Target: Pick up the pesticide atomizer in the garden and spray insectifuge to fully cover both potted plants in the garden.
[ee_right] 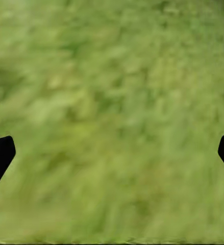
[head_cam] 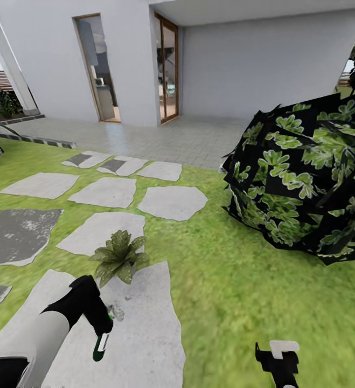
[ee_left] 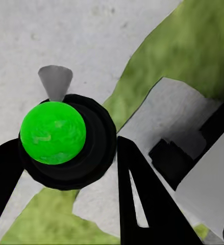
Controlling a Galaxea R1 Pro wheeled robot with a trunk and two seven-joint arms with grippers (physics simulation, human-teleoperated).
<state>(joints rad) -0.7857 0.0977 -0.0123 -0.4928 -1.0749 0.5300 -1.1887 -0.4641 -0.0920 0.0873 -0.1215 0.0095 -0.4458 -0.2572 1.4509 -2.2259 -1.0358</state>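
My left gripper (ee_left: 66,168) has its fingers (ee_left: 142,194) closed around the pesticide atomizer (ee_left: 53,132); from the left wrist I look straight down its round green end, the dark body pinched between the black fingers. In the head view the atomizer (head_cam: 102,340) hangs over a pale stepping stone (head_cam: 145,334), just short of a potted plant (head_cam: 118,257) standing at that stone's far edge. My right gripper (ee_right: 112,153) is spread wide, holding nothing, over the lawn (ee_right: 112,102). A large dark-leaved bush (head_cam: 306,183) sits to the right.
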